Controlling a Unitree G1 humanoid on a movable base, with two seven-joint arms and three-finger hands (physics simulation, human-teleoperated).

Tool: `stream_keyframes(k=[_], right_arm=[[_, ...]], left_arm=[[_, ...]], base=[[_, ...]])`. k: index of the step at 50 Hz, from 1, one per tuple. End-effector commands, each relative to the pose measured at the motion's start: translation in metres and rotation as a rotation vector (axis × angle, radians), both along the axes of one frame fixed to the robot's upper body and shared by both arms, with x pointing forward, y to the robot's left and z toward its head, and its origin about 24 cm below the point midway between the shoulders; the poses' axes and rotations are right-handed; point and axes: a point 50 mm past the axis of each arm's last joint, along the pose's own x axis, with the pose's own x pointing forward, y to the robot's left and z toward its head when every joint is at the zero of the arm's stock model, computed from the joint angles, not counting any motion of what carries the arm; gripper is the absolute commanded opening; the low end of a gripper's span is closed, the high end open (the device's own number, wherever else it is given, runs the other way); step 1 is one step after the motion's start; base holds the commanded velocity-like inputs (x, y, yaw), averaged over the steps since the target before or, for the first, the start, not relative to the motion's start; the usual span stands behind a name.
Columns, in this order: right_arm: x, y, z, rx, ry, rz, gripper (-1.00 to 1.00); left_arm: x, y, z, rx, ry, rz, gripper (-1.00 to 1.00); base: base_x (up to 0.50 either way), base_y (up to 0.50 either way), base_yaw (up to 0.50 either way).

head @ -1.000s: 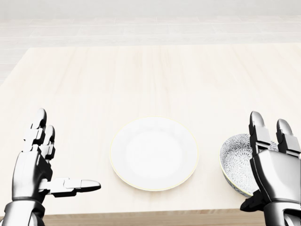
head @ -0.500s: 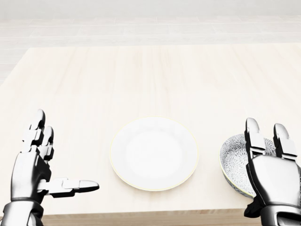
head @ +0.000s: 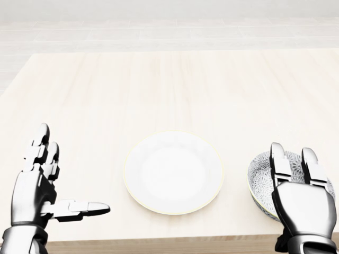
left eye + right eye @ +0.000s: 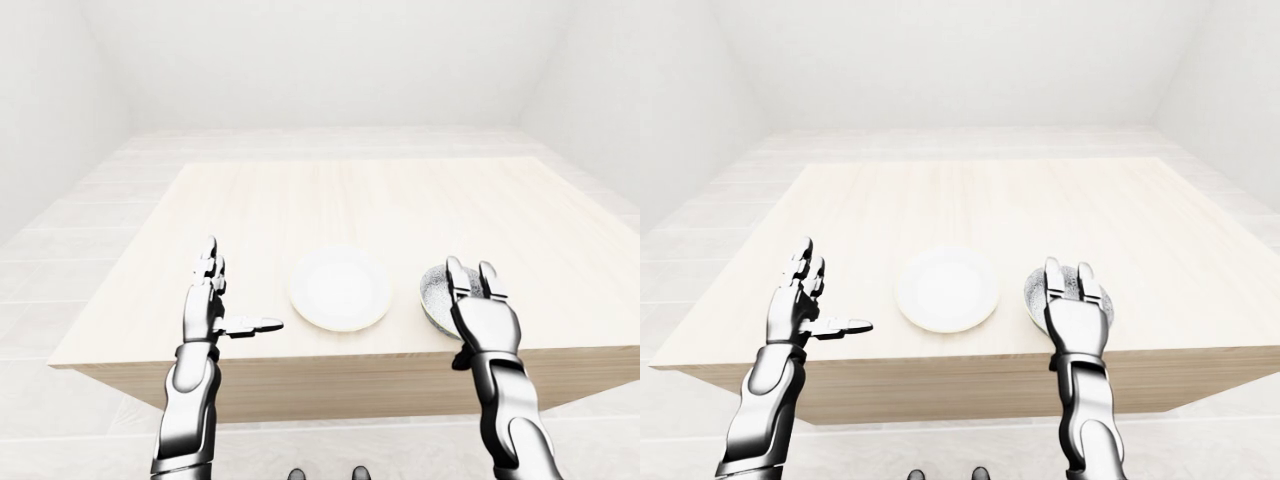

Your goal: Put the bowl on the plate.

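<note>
Bowl (image 3: 263, 177), patterned grey-white inside, sits at the lower right of the head view on the pale wooden table (image 3: 169, 90), just beside the plate (image 3: 173, 172) and not on it. We see the plate bare at lower centre. Our right hand (image 3: 300, 198) stands over the bowl's near and right side, fingers (image 3: 278, 161) straight and spread wide, gripping nothing; contact with the rim we cannot tell. Our left hand (image 3: 39, 185) hovers at lower left, well apart from the plate, wide open, thumb pointing toward the plate.
</note>
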Motion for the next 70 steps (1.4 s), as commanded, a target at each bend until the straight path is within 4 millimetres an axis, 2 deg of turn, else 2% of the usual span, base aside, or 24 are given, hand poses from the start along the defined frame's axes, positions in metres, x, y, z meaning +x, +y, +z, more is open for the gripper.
stream_keyframes(k=[1,29,51,70], right_arm=[[0.001,0.001,-0.008,-0.009,0.02,0.003,1.0],[0.003,0.002,-0.019,-0.012,0.05,0.015,1.0],[0.002,-0.004,-0.038,0.009,0.081,0.001,1.0],[0.001,-0.006,-0.039,0.009,0.086,0.001,1.0]], left_arm=[[0.0,0.001,0.0,-0.001,0.0,0.001,1.0],[-0.004,0.001,0.001,0.004,-0.005,0.0,1.0],[-0.006,-0.001,0.001,0.011,-0.004,-0.007,1.0],[-0.008,-0.002,0.003,0.01,-0.007,-0.009,1.0]], base=[[0.0,0.0,0.0],[0.0,0.0,0.0],[0.0,0.0,0.0],[0.0,0.0,0.0]])
